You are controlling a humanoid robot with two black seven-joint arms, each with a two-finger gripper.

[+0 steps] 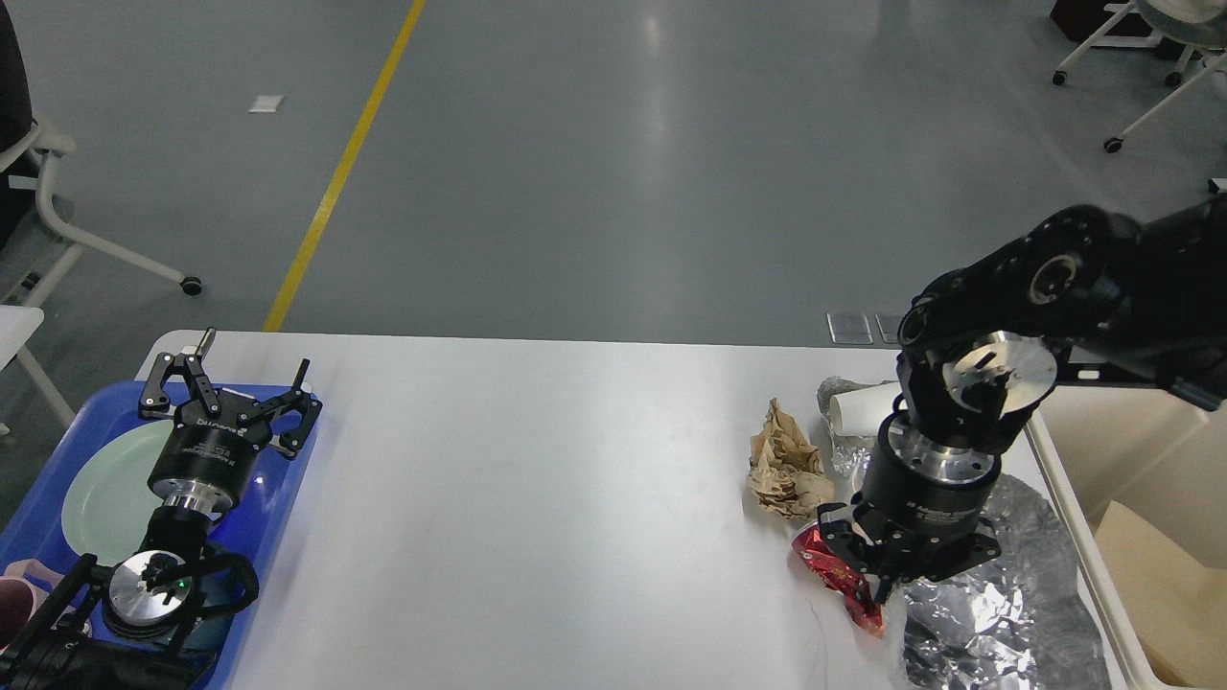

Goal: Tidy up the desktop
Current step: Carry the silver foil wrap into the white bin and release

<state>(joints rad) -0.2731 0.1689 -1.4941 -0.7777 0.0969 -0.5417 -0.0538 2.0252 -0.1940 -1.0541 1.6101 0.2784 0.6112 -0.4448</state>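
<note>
The white desktop (537, 479) fills the lower view. My right gripper (901, 575) points down over its right end, apparently shut on a crumpled silver foil sheet (1007, 613) that spreads to its right and below. A red wrapper (842, 577) lies well below its left fingers. Crumpled brown paper (786, 465) lies just left of the arm. A white paper cup (856, 407) lies on its side on more foil (844, 452) behind it. My left gripper (235, 381) is open and empty above the blue tray (278, 498).
The blue tray at the left end holds a pale green plate (101, 494) and a pink cup (17, 599). A beige bin (1150, 546) stands off the table's right edge. Chairs stand on the floor far left and far right.
</note>
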